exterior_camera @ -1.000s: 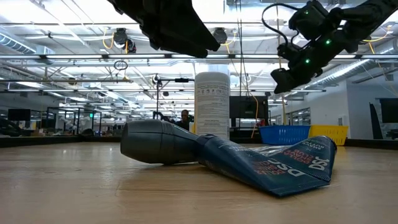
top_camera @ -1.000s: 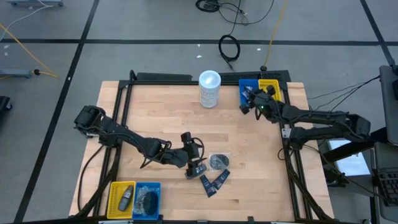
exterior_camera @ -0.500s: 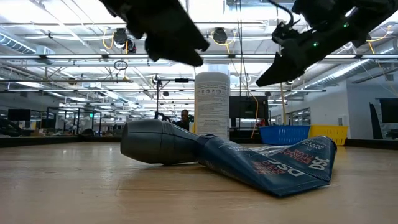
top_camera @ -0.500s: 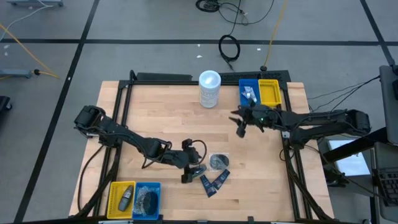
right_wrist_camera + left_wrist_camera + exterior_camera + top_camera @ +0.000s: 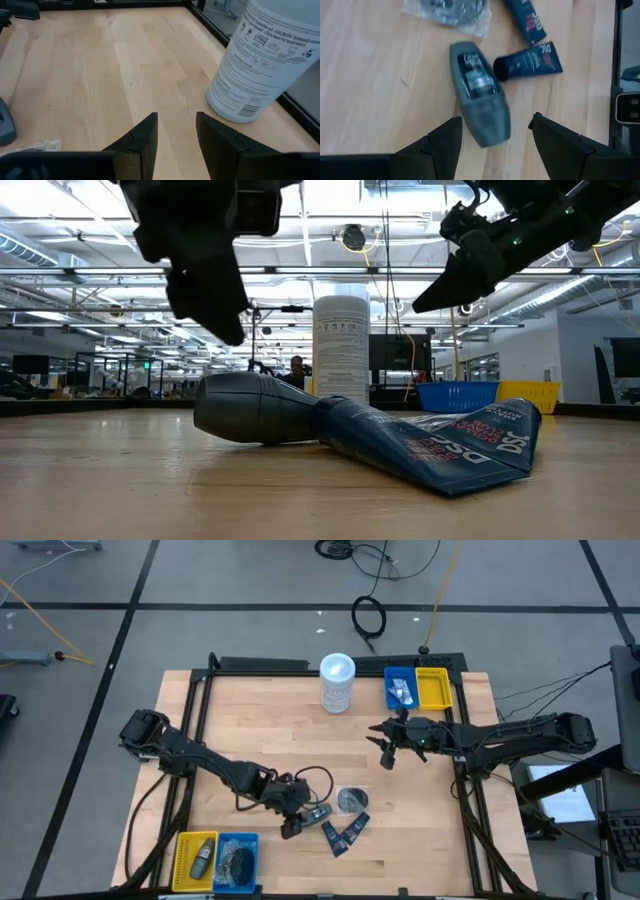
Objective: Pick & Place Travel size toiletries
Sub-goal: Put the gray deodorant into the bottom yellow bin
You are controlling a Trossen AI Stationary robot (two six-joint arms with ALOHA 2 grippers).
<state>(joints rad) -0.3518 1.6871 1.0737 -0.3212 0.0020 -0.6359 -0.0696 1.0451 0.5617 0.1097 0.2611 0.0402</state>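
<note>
A dark grey mini bottle (image 5: 317,812) (image 5: 480,95) lies on its side on the table. Two navy sachets (image 5: 344,832) (image 5: 530,60) lie just to its right, and one rests against it in the low view (image 5: 430,442). A clear-wrapped dark bundle (image 5: 350,800) lies beside them. My left gripper (image 5: 290,825) (image 5: 496,122) is open and hovers above the bottle's nearer end with a finger on either side, not touching it. My right gripper (image 5: 385,752) (image 5: 175,120) is open above the table's middle right, between the canister and the items.
A tall white canister (image 5: 337,683) (image 5: 265,65) stands at the far middle. A blue bin (image 5: 402,691) holding white items and a yellow bin (image 5: 433,688) sit at the far right. Near left, a yellow bin (image 5: 197,858) holds a grey bottle and a blue bin (image 5: 237,860) holds a dark bundle.
My right gripper has left the far blue bin and moved toward the table's near and left side, out over the bare wood. My left gripper has come down above the grey bottle, shifting toward the near left. The bottle and sachets have stayed put.
</note>
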